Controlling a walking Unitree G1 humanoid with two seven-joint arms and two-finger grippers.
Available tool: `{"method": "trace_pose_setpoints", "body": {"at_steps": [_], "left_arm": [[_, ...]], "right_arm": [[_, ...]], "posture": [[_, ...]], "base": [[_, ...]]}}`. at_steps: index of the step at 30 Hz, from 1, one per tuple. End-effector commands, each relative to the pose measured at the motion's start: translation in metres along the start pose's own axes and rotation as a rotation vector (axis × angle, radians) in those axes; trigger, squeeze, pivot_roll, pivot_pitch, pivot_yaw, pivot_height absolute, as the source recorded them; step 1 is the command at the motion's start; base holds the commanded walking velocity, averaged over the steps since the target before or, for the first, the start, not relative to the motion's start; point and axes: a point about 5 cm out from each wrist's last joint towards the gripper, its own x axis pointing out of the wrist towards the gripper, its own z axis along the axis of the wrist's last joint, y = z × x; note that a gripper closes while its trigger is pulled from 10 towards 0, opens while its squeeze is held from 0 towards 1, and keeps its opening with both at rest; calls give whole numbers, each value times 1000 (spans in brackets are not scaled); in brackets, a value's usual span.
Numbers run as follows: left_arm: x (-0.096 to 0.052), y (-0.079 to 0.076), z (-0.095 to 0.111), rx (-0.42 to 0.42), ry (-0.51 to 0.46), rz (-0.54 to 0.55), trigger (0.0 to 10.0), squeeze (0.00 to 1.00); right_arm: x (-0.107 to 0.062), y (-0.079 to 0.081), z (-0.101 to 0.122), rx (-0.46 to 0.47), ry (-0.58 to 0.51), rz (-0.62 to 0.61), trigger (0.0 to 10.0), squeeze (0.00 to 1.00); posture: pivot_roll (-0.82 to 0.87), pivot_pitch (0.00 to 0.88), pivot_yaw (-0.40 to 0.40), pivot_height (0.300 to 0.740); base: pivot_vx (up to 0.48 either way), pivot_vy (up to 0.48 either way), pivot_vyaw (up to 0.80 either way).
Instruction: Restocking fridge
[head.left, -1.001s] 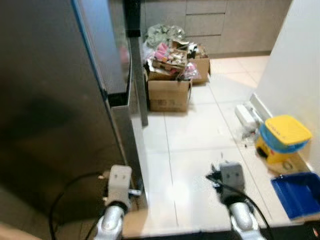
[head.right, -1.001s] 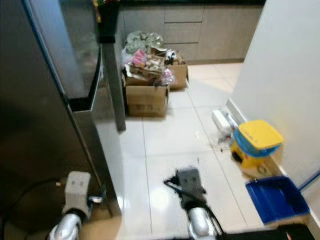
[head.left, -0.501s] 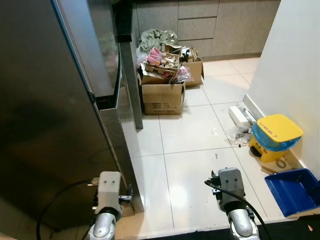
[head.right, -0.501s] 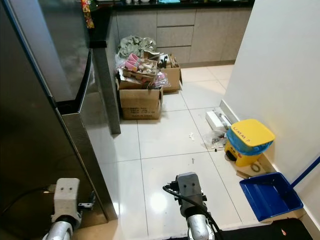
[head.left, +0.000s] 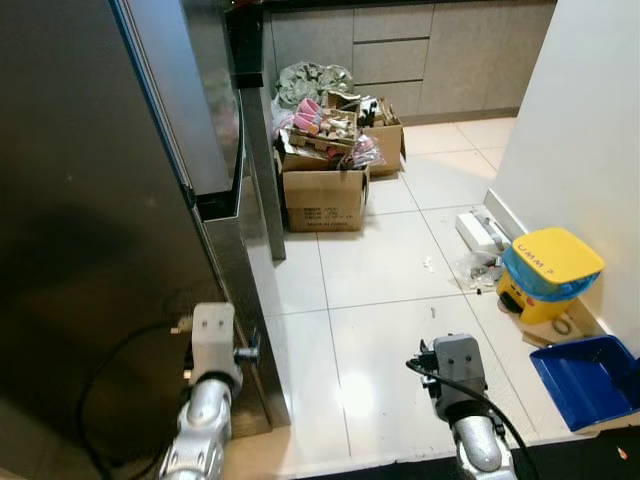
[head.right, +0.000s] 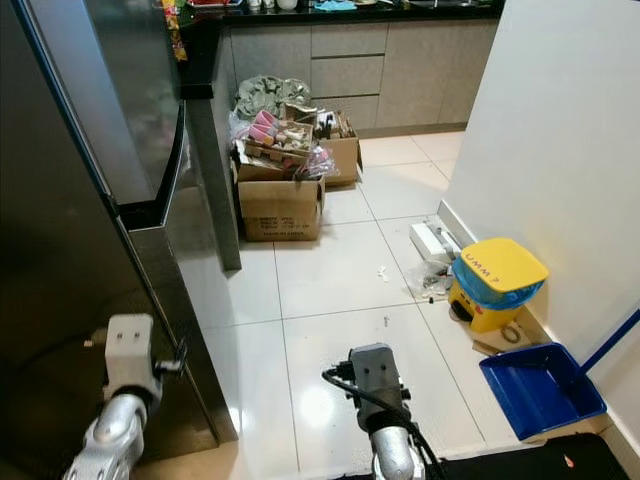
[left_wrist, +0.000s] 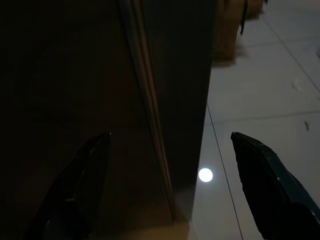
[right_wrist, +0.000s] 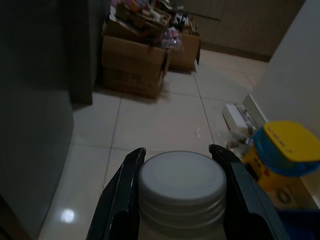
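Fingers of the right claw (right_wrist: 179, 200) clamp a white-lidded jar (right_wrist: 181, 187) low above the tiled floor (head.left: 380, 270), while the left claw (left_wrist: 170, 195) hangs spread wide beside the dark fridge door (head.left: 90, 220)

The fridge (head.left: 90, 200) stood at my left, its doors shut. My left hand (left_wrist: 165, 190) hung just before its lower corner, fingers apart. My right hand (right_wrist: 180, 200) hung over the floor (head.left: 380, 270) to the right, fingers closed around a capped jar (right_wrist: 181, 187). Ahead, beside the fridge's far end, sat a box (head.left: 322, 195) with a second box (head.left: 385, 145) behind it. Cabinets (head.left: 420, 55) stood behind both. A bin (head.left: 548, 272) stood against the wall (head.left: 580, 130) at right, a dustpan (head.left: 588, 378) nearer me.
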Motion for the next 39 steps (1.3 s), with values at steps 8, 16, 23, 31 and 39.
{"method": "trace_pose_setpoints", "body": {"at_steps": [8, 16, 23, 31, 39], "left_arm": [[0, 17, 23, 20, -67, 10, 10000, 1000], [7, 10, 41, -16, -119, -13, 10000, 1000], [7, 9, 56, -37, -173, -13, 0, 0], [6, 14, 62, -46, -191, 10, 0, 0], [12, 15, 66, -60, -187, 54, 10000, 0]], "right_arm": [[5, -1, 5, 10, -31, -27, 10000, 0], [4, 1, 3, 17, -26, -35, 10000, 0], [3, 0, 2, 18, -23, -41, 10000, 0], [4, -1, 2, 17, -24, -41, 10000, 0], [4, 1, 2, 16, -24, -31, 10000, 0]], "posture": [[-101, 77, 103, 740], [-102, 67, 110, 740], [-96, 68, 100, 740], [-87, 68, 90, 740], [-86, 68, 78, 740]], "base": [[0, 0, 0], [0, 0, 0], [0, 0, 0], [0, 0, 0], [0, 0, 0]]}}
